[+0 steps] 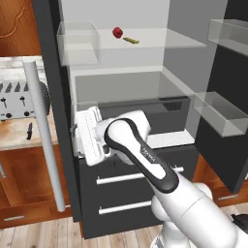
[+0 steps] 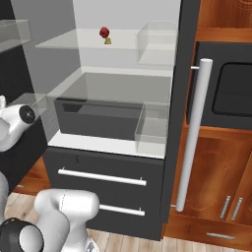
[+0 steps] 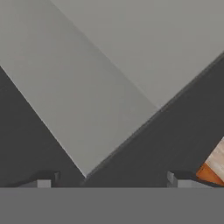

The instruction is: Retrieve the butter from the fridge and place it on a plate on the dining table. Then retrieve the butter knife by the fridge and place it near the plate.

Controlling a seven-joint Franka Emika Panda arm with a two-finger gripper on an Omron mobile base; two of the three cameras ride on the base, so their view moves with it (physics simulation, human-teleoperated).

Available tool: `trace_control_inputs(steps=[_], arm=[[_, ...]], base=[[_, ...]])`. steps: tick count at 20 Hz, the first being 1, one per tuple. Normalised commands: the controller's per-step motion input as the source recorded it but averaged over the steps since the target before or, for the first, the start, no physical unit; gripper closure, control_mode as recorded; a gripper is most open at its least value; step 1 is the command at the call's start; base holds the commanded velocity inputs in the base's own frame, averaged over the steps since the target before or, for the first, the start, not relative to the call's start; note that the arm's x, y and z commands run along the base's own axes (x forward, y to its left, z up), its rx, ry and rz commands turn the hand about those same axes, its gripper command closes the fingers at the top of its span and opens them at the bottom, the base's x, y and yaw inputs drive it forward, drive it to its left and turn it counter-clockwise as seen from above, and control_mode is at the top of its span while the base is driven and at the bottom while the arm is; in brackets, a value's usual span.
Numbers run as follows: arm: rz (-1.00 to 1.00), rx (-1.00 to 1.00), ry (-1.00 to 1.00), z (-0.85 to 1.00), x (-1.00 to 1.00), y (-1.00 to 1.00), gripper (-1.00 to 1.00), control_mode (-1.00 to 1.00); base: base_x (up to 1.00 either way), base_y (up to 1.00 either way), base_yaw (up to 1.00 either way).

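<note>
The fridge (image 1: 135, 193) stands open, and the butter (image 1: 131, 40) lies on its upper glass shelf as a tiny yellow-olive stick beside a small red item (image 1: 117, 32). From the right base view the butter (image 2: 107, 41) sits just below that red item (image 2: 104, 32). My white hand (image 1: 89, 133) is low at the left edge of the fridge's interior, well below the butter. In the hand view my gripper (image 3: 111, 183) is open, fingertips wide apart with nothing between them, facing grey and dark fridge surfaces. The butter knife (image 1: 29, 131) lies on the counter left of the fridge. The plate and dining table are out of view.
A silver toaster (image 1: 19, 99) stands behind the knife. The left door's long white handle (image 1: 46, 140) hangs in front of that counter. Clear door bins (image 1: 220, 114) jut out on the right. Another white handle (image 2: 194, 133) and a dark oven (image 2: 231, 93) show at the right.
</note>
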Motion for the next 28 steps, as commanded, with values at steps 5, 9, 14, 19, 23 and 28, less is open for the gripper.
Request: trace_control_inputs(steps=[5,9,14,19,23,28], arm=[[-0.05,-0.22,0.17,-0.01,-0.01,0.06,-1.00,-1.00],[-0.04,-0.31,0.06,0.00,-0.13,-0.57,-1.00,-1.00],[0.11,-0.26,-0.02,0.00,-0.13,-0.99,-1.00,-1.00],[0.52,-0.26,-0.21,0.00,-0.07,-0.93,-1.00,-1.00],[0.49,-0.44,-0.25,-0.06,-0.18,-0.92,-1.00,-1.00],[0.34,-0.48,-0.29,-0.47,-0.24,-1.00,-1.00,-1.00]], base=[[0.00,0.00,0.00],[0.00,0.00,0.00],[0.00,0.00,0.00],[0.00,0.00,0.00],[0.00,0.00,0.00],[0.00,0.00,0.00]])
